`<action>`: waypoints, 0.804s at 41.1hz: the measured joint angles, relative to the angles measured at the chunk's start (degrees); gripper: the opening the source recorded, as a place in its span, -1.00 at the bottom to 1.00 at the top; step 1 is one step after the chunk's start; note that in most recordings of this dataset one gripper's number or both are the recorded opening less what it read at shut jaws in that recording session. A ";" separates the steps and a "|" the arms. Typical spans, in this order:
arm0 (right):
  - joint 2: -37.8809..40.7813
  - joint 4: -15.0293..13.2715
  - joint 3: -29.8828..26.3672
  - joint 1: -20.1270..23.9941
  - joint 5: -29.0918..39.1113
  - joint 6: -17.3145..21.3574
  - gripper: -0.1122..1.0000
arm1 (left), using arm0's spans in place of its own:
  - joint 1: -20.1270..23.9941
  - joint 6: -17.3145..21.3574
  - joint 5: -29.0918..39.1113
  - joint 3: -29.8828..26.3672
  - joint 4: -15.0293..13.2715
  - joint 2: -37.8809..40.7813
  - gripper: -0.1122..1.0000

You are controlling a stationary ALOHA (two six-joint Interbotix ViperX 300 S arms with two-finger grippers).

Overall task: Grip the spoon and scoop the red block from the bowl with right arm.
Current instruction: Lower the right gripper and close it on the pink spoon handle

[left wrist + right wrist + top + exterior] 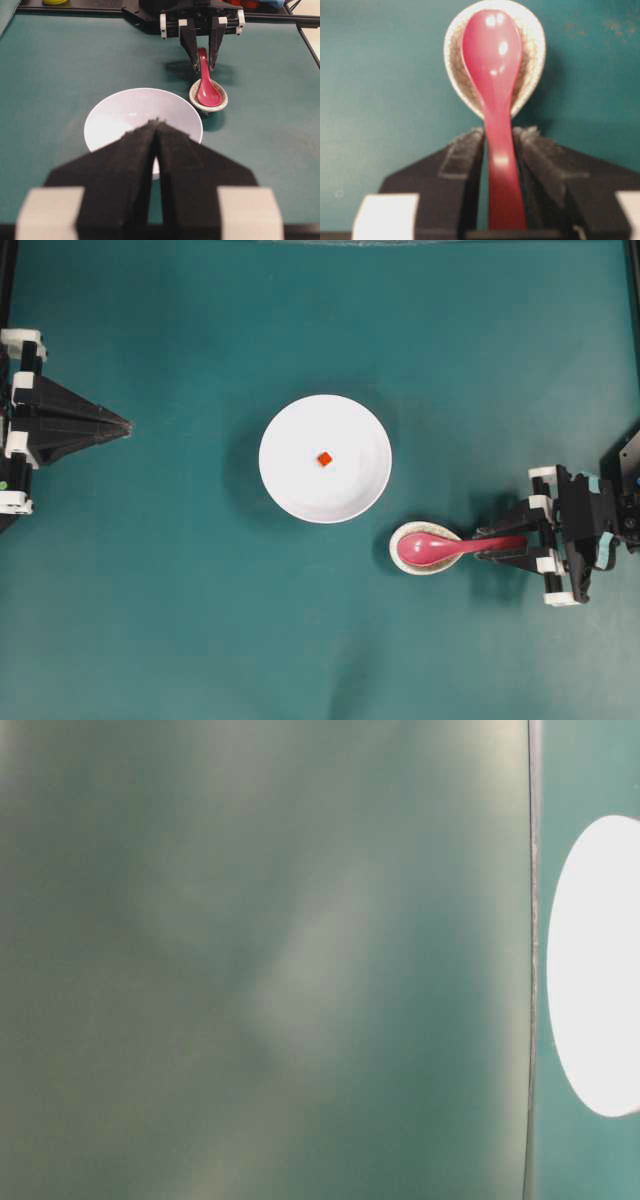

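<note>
**Right claw astride spoon handle, block in bowl**

Overhead: white bowl [325,458] sits mid tabletop [180,620] w/ the red block [324,459] lying near its centre, clear of the rim. Just beside the bowl, toward lower right, is a small speckled egg-shaped rest [428,548]; rest & bowl look very close, can't tell if they touch. Pink spoon [440,547] lies w/ its deep oval end in the rest, handle pointing right toward the right arm.

Right claw [505,543] is down at the handle end. Right wrist cam: spoon [495,100] runs straight up the middle of the view, handle between the two black fingers [465,155], one each side. Fingers are narrow, set close to the handle; a thin dark gap shows on both sides, so contact isn't clear — can't tell if it's actually clamped. Spoon's oval end is seated in the rest [530,55].

Left wrist cam shows same from opposite side: right claw [202,62] points down, fingers straddling the handle above the rest [220,102], bowl [125,110] in front of it.

Left claw [122,425] is at far left edge, well apart from bowl, fingers pressed together to a point, holding nothing. In its own cam the fingers [125,160] meet along a thin seam.

Table-level cam: blurred green, bright white oval at right edge; nothing more readable.
</note>
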 measured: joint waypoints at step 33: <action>-0.35 0.00 -0.88 0.00 -0.09 0.00 -0.36 | 0.09 -0.09 0.44 0.00 0.00 0.00 -0.80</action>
